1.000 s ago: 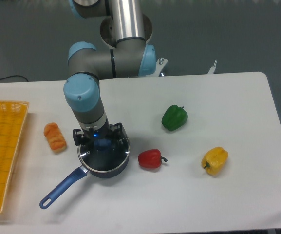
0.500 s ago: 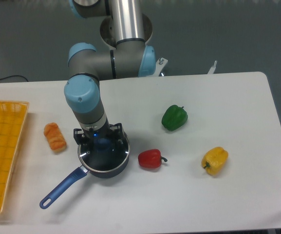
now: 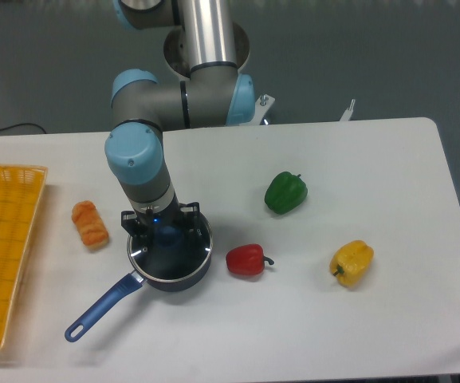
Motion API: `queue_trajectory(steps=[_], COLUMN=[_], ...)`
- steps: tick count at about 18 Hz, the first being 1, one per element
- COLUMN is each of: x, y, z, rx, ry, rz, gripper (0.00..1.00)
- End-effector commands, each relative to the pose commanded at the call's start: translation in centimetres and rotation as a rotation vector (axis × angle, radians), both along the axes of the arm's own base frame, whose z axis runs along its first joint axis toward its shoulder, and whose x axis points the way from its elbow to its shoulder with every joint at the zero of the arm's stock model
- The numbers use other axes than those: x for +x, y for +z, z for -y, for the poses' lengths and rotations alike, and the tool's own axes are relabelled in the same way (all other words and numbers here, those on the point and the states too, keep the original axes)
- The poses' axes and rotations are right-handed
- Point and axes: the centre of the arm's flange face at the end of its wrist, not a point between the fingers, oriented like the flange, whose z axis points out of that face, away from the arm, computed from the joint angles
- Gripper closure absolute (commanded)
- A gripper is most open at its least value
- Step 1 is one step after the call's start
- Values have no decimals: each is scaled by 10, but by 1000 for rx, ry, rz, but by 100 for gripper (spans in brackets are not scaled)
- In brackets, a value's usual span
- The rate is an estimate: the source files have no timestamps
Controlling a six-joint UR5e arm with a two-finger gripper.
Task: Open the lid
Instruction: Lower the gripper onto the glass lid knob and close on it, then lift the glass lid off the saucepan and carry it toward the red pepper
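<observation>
The clear glass lid (image 3: 183,257) with a thin metal rim sits on the dark saucepan (image 3: 174,275), whose blue handle (image 3: 102,307) points to the lower left. My gripper (image 3: 168,234) points straight down over the lid's centre, with its fingers on either side of the blue knob (image 3: 167,235). The wrist hides most of the fingers, so I cannot tell whether they are closed on the knob.
An orange pastry (image 3: 90,223) lies left of the pan. A red pepper (image 3: 247,260) lies just right of it, a green pepper (image 3: 285,192) further back, a yellow pepper (image 3: 351,262) at the right. An orange basket (image 3: 2,239) stands at the left edge.
The arm has stayed in the same place over the pan. The lid and pan have not moved.
</observation>
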Motion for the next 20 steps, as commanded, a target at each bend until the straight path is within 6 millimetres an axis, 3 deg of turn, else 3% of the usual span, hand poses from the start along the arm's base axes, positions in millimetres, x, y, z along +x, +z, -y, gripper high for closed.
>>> queue_trajectory(steps=[11,20], x=[-5,-18], y=[7,45], z=[0,5], rx=[5,-21], ry=[-12,-156], rz=[-6,10], gripper=[50,50])
